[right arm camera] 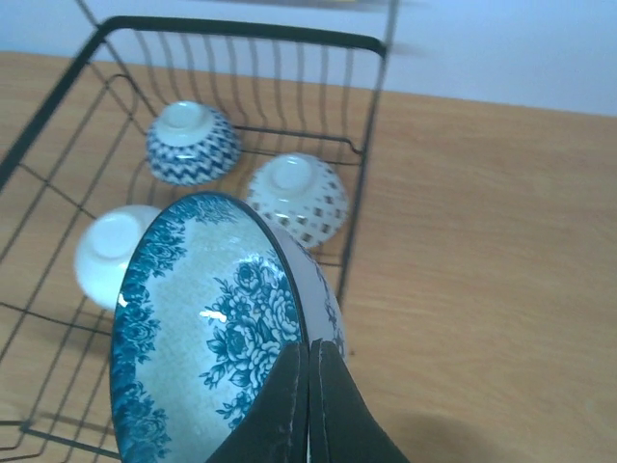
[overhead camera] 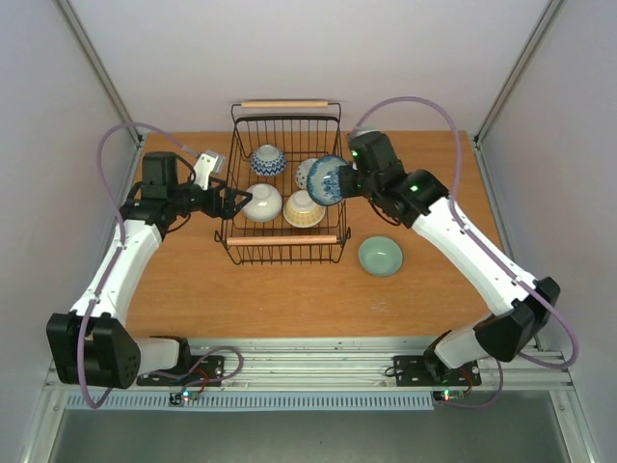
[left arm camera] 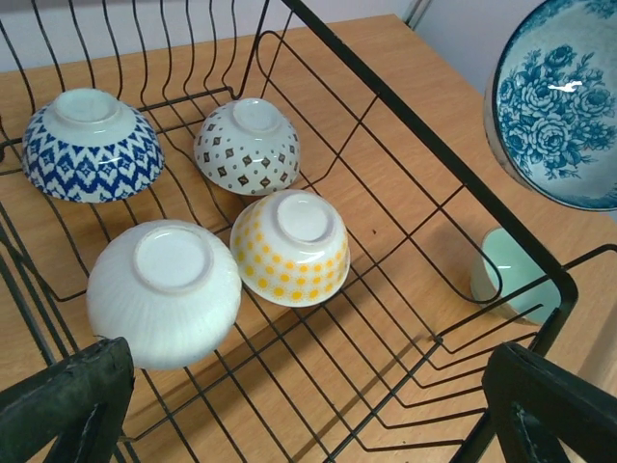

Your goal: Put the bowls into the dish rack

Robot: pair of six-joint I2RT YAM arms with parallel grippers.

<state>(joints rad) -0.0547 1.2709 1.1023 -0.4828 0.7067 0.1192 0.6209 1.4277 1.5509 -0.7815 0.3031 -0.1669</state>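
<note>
The right end effector [right arm camera: 308, 405] clamps the rim of the blue floral bowl [right arm camera: 207, 328], tilted over the right side of the dish rack [overhead camera: 284, 253]. The left end effector [left arm camera: 308, 400] gapes empty at its left wall. Four bowls [left arm camera: 164, 289] lie upturned inside; a green bowl [overhead camera: 381, 256] sits outside.

Bare wire floor at the dish rack's [left arm camera: 434, 145] front end, four overturned bowls [left arm camera: 289, 246] across the rest.

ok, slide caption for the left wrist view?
Four upside-down bowls in the dish rack, blue floral bowl hovering at its rim.
</note>
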